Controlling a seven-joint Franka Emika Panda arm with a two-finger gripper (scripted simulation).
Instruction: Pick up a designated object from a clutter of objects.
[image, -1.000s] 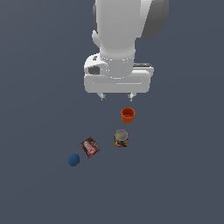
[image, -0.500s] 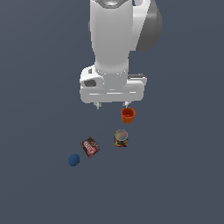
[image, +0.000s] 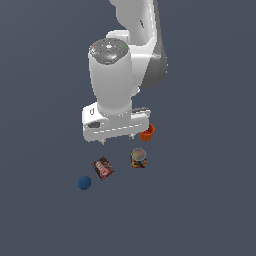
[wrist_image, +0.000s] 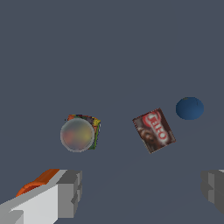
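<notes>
One brown box (wrist_image: 153, 130), one blue ball (wrist_image: 189, 108), one can (wrist_image: 78, 133), one orange cup (image: 147, 132) — jaws spread; holding nothing.

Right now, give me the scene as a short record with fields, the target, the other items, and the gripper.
target: brown box, lying flat, red-and-white label up, not held
left neighbour in exterior view: blue ball, close to the box, apart from it
right neighbour in exterior view: can with grey top, upright
behind the can: orange cup, partly hidden by the gripper
gripper: gripper open, empty, above the items, not touching any
surface: plain dark grey floor
</notes>
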